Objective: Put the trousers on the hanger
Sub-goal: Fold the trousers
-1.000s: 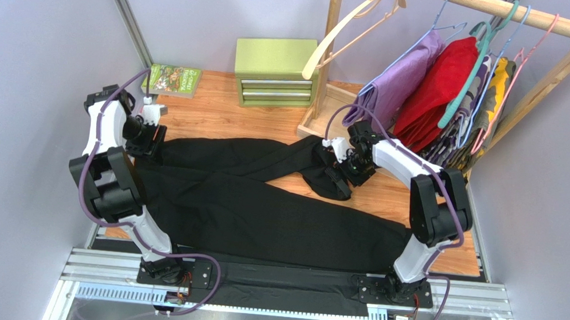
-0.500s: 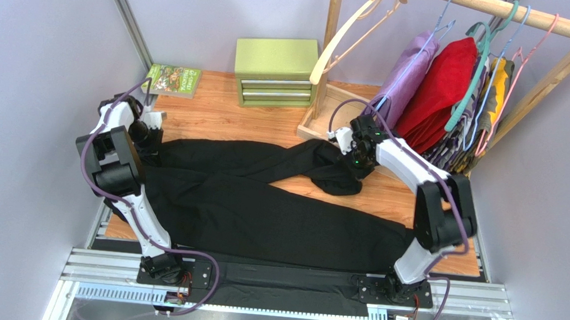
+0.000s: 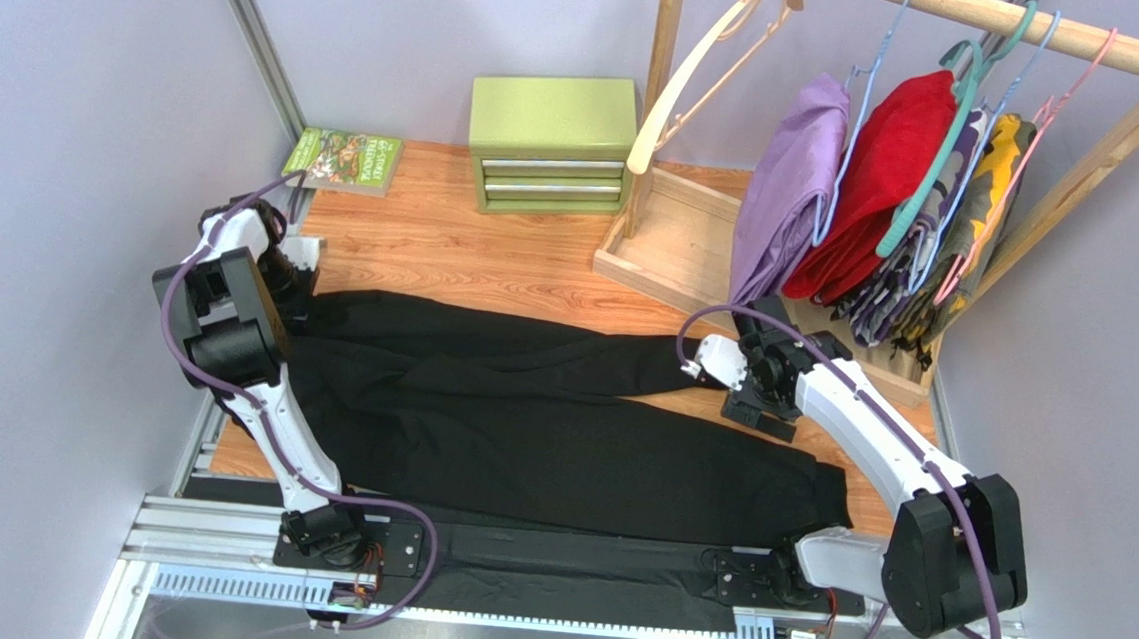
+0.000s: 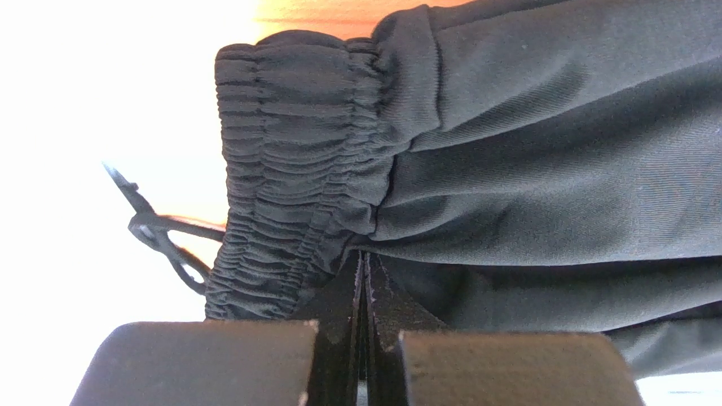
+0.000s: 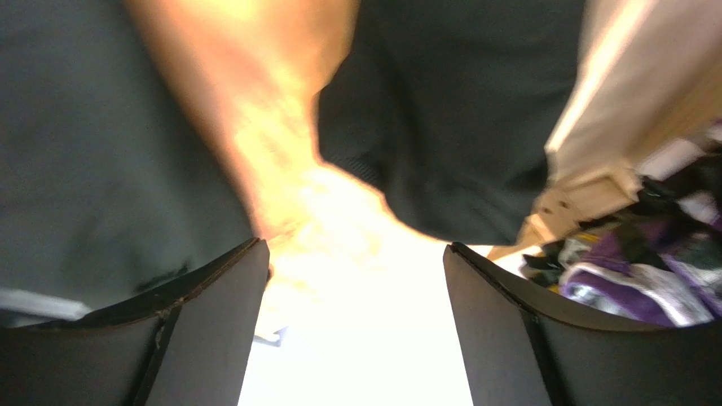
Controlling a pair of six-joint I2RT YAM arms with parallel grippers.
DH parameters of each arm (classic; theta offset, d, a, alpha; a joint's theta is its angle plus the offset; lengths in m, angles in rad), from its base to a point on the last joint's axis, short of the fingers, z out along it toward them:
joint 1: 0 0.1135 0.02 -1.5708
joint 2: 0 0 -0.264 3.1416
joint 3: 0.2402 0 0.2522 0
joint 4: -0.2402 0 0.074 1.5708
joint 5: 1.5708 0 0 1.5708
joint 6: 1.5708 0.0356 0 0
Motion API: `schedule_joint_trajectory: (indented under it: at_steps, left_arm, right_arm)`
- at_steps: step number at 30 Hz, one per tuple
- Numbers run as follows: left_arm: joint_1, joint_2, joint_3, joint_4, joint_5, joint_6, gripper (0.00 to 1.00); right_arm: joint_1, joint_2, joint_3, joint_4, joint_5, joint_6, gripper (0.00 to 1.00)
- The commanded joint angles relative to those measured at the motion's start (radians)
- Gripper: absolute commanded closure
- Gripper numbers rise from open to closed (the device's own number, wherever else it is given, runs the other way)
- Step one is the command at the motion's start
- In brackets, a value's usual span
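Trousers (image 3: pixel 523 422), long, black and limp, lie spread flat across my wooden desk (image 3: pixel 505 248), waistband at the left and legs running right. The large pale beige wooden hanger (image 3: pixel 691 73) hangs at the left end of the wooden clothes rail (image 3: pixel 1003 27), well apart from them. I judge this to be the laying-out step, with nothing threaded yet. My left gripper (image 4: pixel 363 269) is clamped on cloth just under the gathered waistband. My right gripper (image 5: pixel 356 279) hovers near the leg ends, fingers apart and holding nothing. Next, I think, it must take those legs and carry them to the crossbar.
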State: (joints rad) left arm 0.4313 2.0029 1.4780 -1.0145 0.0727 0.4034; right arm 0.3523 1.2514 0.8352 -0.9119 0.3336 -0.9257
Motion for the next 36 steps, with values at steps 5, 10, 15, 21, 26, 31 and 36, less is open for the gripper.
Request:
schedule_joint_trajectory:
  at_steps: [5,10,15,21,26,31,36]
  left_arm:
    - [0.035,-0.059,0.037,0.014,-0.129,0.089,1.0]
    - [0.043,-0.047,0.073,-0.004,-0.136,0.101,1.0]
    - [0.044,-0.046,0.084,-0.021,-0.106,0.092,1.0]
    - [0.043,-0.056,0.07,-0.015,-0.096,0.092,1.0]
    - [0.044,-0.064,0.061,-0.007,-0.088,0.097,1.0]
    - [0.043,-0.059,0.053,-0.006,-0.086,0.1,1.0]
    - [0.044,-0.056,0.054,-0.015,-0.085,0.107,1.0]
  right_arm:
    - [-0.065,0.057,0.228,-0.223,-0.289,-0.004,0.22]
    - [-0.085,0.152,0.271,-0.151,-0.257,0.011,0.22]
    - [-0.095,0.239,0.237,-0.009,-0.197,-0.001,0.22]
    - [-0.107,0.264,0.248,-0.034,-0.194,0.034,0.95]
    - [-0.02,0.006,0.101,-0.105,-0.228,0.025,1.0]
    - [0.102,-0.139,-0.076,-0.252,-0.315,0.011,1.0]
    - [0.018,-0.067,0.08,-0.239,-0.36,0.025,0.62]
